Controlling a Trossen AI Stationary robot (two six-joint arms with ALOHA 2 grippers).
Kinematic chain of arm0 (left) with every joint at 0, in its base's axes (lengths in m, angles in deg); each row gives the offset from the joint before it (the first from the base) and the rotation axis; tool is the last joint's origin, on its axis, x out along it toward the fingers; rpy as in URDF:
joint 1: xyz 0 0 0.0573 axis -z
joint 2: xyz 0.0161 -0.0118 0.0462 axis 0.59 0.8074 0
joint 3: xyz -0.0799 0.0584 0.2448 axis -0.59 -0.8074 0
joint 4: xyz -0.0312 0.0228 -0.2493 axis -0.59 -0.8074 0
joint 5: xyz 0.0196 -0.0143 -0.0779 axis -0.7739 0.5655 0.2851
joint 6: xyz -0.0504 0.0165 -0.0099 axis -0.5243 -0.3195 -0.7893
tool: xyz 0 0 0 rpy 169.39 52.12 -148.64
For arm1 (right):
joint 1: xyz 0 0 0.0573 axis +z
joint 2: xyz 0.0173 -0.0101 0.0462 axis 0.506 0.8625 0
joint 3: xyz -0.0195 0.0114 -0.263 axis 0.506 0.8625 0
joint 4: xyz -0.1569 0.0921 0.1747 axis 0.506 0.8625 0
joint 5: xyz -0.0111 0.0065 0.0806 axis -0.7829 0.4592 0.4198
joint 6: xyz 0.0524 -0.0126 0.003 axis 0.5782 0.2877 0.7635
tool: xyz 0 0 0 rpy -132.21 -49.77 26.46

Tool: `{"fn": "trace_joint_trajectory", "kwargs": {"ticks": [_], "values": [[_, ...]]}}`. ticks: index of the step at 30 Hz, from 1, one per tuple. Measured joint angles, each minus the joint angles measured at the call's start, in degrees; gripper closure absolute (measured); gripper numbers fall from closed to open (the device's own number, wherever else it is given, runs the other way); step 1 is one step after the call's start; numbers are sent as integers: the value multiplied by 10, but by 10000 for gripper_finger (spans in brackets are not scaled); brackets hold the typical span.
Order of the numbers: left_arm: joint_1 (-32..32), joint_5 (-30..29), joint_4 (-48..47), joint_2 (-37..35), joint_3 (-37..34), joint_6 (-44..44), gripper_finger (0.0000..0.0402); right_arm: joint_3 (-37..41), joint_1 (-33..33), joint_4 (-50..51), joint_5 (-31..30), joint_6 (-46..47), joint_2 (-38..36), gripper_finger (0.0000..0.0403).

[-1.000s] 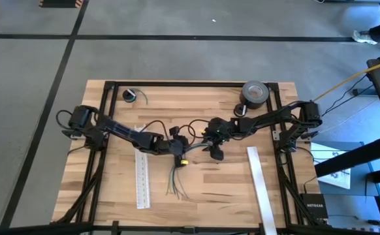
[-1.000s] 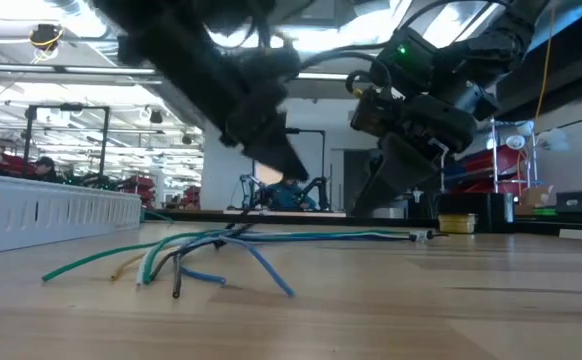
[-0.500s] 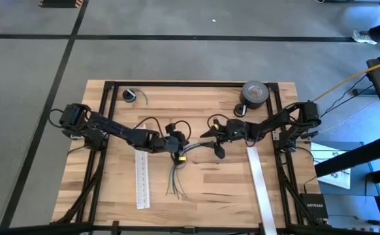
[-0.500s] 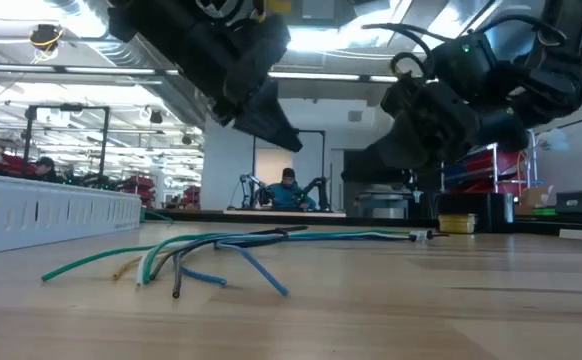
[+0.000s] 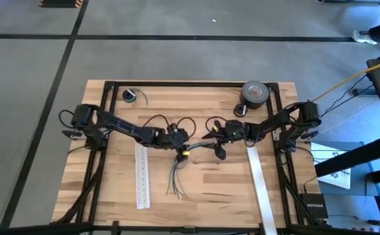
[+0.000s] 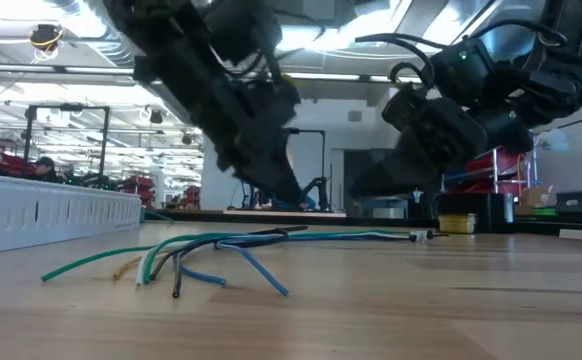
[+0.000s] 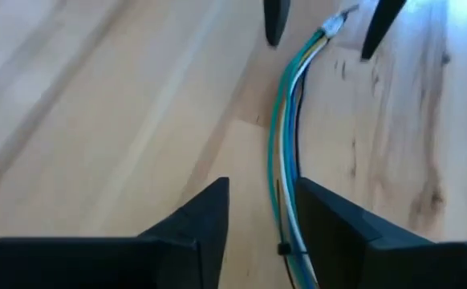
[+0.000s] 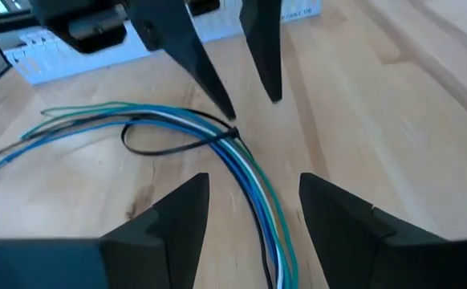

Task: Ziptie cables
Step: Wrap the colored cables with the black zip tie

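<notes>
Left gripper [image 5: 180, 151]: hangs low over the table near the far end of the white slotted strip [image 5: 142, 176], on the side that faces the right arm. Stands moderately parted, pinching nothing; straddles the cables [image 5: 175, 176], which pass through the gap between the two dark fingers [image 7: 205, 217] in the left wrist view.

Right gripper [image 5: 213, 145]: waits farther from the strip, past the cables' gathered end, tipped toward the left gripper. Also parted, empty.

Cables: lie flat on the wood just beside the strip and roughly along it. Several thin wires in green, teal, blue, white and black, plus one pale yellow. Run tight together as one curved cord at the end under the left gripper, reaching on toward the right gripper. Fan out at the other end, alongside the strip's middle, into loose curved tips that rest apart on the table.

Ziptie [image 8: 149, 146]: very thin, black, wrapped round the bundle where the wires start to spread. Forms a slack flat loop on the side of the cables away from the strip in the right wrist view, with a small dark knot against the wires; probably not cinched tight, though hard to tell at this angle. Shows in the left wrist view as a narrow black band across the wires.
</notes>
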State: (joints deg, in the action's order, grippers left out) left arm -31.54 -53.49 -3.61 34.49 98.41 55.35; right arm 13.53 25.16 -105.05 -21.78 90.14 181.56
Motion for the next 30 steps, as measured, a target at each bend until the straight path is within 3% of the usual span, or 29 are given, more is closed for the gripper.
{"fn": "trace_joint_trajectory", "kwargs": {"ticks": [12,18,24,30], "values": [[-4,13,15,51,0,8,274,0,-1,15,-19,-4,0,219],[-6,-35,0,54,1,35,283,0,0,15,-19,-4,0,219],[-13,-41,-32,54,2,17,308,0,0,18,-17,-4,0,219],[-13,-8,-46,53,3,-6,316,0,0,18,-15,-4,0,219]]}}
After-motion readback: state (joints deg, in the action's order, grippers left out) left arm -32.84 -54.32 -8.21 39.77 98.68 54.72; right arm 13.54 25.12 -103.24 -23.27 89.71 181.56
